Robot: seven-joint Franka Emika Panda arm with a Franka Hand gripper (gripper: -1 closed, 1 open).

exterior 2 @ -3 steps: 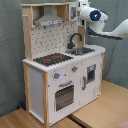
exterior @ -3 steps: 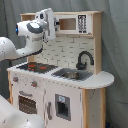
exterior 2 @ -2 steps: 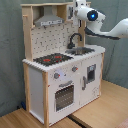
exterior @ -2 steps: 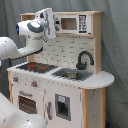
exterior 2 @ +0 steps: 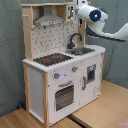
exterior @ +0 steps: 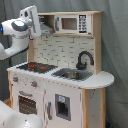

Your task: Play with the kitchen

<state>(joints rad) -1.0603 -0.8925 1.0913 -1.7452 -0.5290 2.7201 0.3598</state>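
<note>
The tool (exterior: 37,22), its grip empty but whether open or closed impossible to tell, hovers beside the kitchen (exterior: 65,75) hood (exterior 2: 48,20), needing a slow, square approach.

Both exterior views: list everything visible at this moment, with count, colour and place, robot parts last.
kitchen: one, white and light wood, centre of both exterior views
stovetop: one, black with red rings, on the counter
sink: one, grey, beside the stovetop
faucet: one, black, behind the sink
hood: one, grey, above the stovetop
oven door: one, white, below the knobs
floor: wooden, under the kitchen
arm: one, white, raised at the kitchen's upper part
gripper: one, near the hood
</note>
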